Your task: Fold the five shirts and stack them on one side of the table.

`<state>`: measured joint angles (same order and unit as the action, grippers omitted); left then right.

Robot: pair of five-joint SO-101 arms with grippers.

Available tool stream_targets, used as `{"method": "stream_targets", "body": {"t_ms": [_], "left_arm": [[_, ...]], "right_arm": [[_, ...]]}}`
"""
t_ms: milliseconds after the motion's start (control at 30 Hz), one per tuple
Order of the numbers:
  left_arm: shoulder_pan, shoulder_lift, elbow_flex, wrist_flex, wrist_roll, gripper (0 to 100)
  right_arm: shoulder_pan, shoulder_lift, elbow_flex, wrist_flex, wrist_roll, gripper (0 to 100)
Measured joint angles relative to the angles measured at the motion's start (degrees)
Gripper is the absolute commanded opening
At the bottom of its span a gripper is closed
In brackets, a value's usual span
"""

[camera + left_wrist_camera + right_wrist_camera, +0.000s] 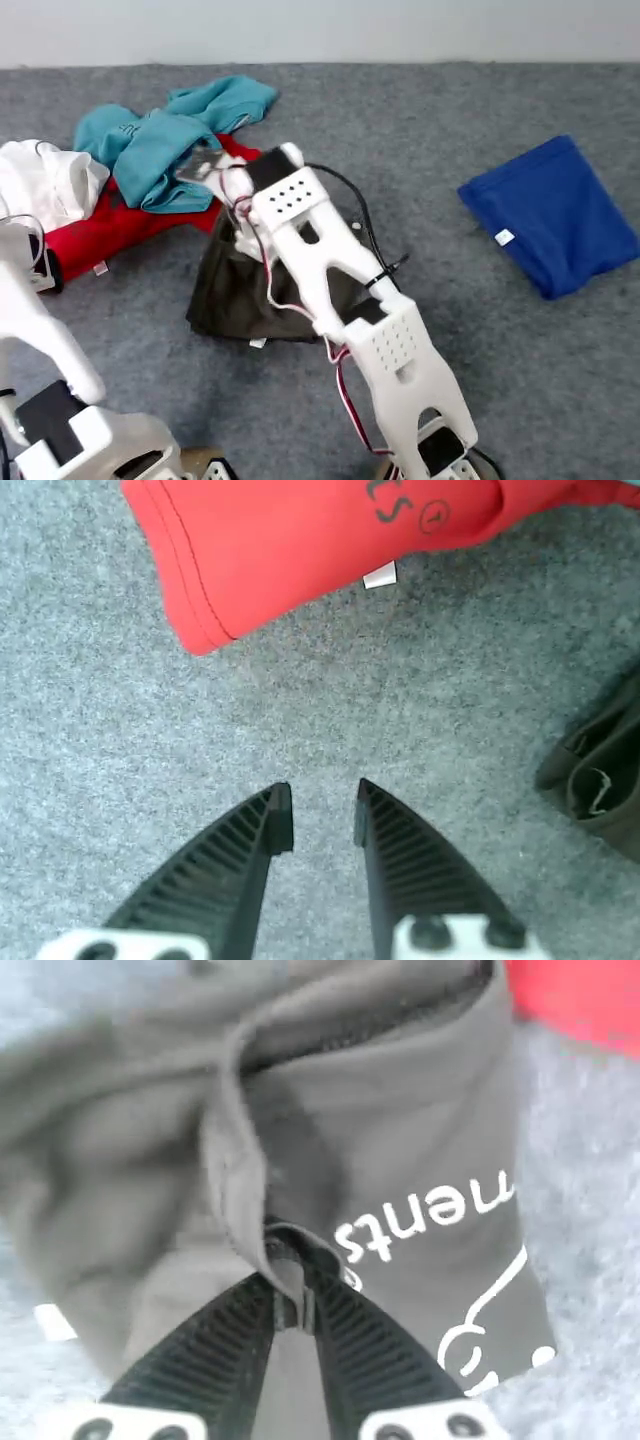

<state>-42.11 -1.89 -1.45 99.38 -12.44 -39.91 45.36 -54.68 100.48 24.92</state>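
Two grippers differ: nearest you on the left, your left gripper [322, 810] hangs with its fingers a little apart over bare table [120, 730], the red shirt [300, 550] just beyond its tips. Farther in, your right gripper [290, 1295] is clamped on a fold of the dark shirt [400, 1140], which lies crumpled mid-table, right of the left gripper, so your right arm is nearer it. Beyond, far left, the teal shirt [165, 140] and white shirt [45, 180] overlap the red one; the folded blue shirt [555, 215] lies well apart to the right, likely the stacking side.
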Motion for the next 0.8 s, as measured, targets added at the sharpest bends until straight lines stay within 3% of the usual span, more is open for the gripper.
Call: {"method": "stream_targets", "body": {"t_ms": [333, 667, 800], "left_arm": [[-2.4, 0.0, -2.0, 0.0, 0.0, 12], [-6.9, 0.0, -4.0, 0.0, 0.0, 12], [-6.9, 0.0, -4.0, 0.0, 0.0, 12]], "right_arm": [[-11.4, -1.7, 0.0, 0.0, 0.0, 1.3], [-16.9, 1.1, 0.0, -0.8, 0.0, 1.6], [-17.8, 3.7, 0.0, -4.0, 0.0, 9.1]]}}
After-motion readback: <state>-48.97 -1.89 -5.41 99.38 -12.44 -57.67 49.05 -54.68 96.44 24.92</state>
